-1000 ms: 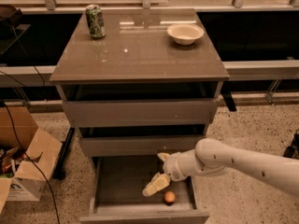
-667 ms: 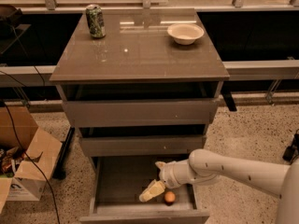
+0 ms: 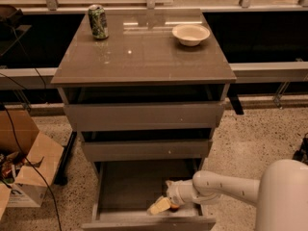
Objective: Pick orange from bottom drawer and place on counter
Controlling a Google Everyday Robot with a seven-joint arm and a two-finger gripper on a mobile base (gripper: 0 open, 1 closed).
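**Gripper drops to the orange in the bottom drawer**

Since the earlier frame the arm has sunk lower and shifted toward the drawer's front right. The gripper now sits inside the open tray, seemingly touching the orange, which shows only as a sliver at its right side. It is fully open. Above, the glossy grey-brown counter reflects light and carries a green soda can back left and a white bowl back right. An open cardboard box stands on the speckled floor at left.
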